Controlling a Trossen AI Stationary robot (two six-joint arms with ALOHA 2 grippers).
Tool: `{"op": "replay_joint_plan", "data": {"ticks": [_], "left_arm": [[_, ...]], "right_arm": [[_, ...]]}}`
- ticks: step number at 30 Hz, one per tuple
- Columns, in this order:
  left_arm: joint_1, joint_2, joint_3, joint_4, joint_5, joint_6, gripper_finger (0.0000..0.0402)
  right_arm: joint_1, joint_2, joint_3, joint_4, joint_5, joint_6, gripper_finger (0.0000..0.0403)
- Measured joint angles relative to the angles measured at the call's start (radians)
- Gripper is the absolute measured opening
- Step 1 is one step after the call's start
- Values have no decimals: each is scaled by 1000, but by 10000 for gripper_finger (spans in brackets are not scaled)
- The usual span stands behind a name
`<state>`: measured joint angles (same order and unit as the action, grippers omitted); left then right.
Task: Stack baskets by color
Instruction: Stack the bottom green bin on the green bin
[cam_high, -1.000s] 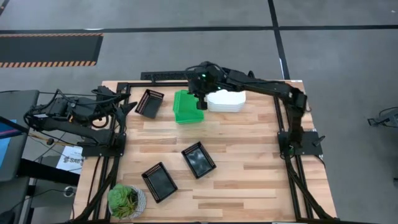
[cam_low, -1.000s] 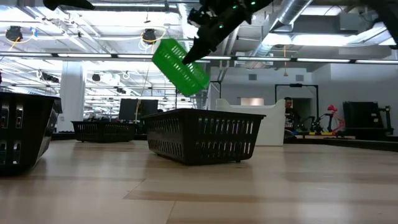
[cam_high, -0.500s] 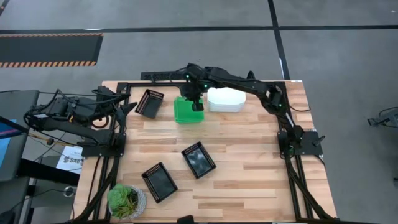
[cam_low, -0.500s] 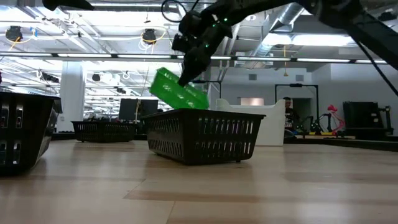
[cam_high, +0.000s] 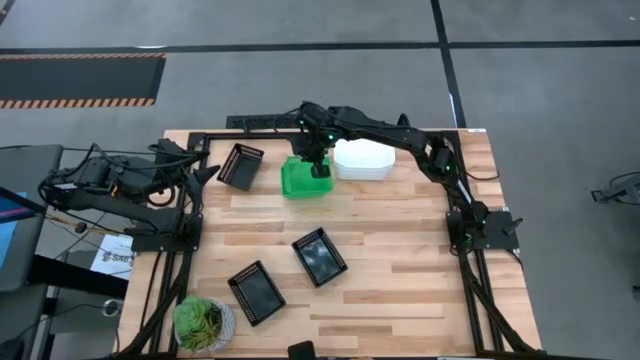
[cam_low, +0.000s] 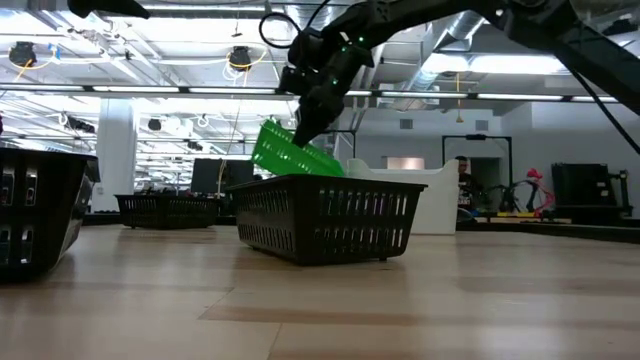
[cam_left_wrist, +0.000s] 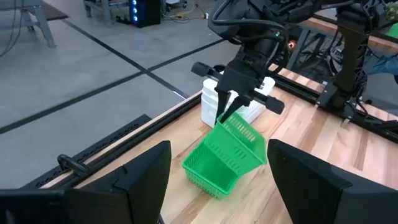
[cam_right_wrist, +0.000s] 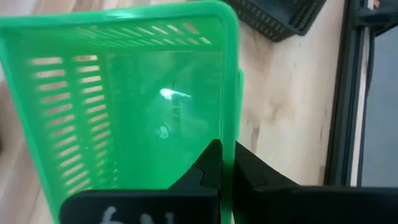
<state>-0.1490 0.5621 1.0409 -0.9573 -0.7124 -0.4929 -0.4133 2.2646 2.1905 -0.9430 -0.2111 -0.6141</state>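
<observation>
My right gripper (cam_high: 319, 166) is shut on a bright green basket (cam_left_wrist: 231, 144) at the table's far middle. The basket is tilted, with its raised side away from the white stack of baskets (cam_high: 363, 160). Its low end reaches down to more green (cam_left_wrist: 208, 174) on the table; whether that is a second green basket I cannot tell. Black baskets lie at the far left (cam_high: 240, 165), in the middle (cam_high: 319, 256) and toward the near left (cam_high: 256, 292). My left gripper (cam_high: 203, 168) waits open at the table's left edge. My right gripper holds the green basket by the rim of its raised side (cam_right_wrist: 229, 140), with one finger (cam_right_wrist: 208, 167) inside the basket and the other (cam_right_wrist: 256, 175) outside. The fingers come slanting down from above. The basket hangs tilted below them (cam_low: 292, 158); the black basket in front hides its low end in the low view.
A potted green plant (cam_high: 204, 322) stands at the near left corner. Black frame rails (cam_high: 180, 240) run along the left and right edges of the table. Bare wood lies at the near right (cam_high: 410, 300).
My right gripper has gone down toward the table and a little toward its left, tipping its fingers more steeply downward. The green basket has sunk with it from well above the table, and its low end now reaches the green at the far middle. It stays shut on the rim.
</observation>
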Motion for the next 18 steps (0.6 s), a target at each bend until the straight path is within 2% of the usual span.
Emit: {"op": "replay_joint_plan", "data": {"ticks": [18], "left_arm": [[0,0,0,-2,0,-36,256]], "right_arm": [[-1,42,11,-32,38,-9,124]]}}
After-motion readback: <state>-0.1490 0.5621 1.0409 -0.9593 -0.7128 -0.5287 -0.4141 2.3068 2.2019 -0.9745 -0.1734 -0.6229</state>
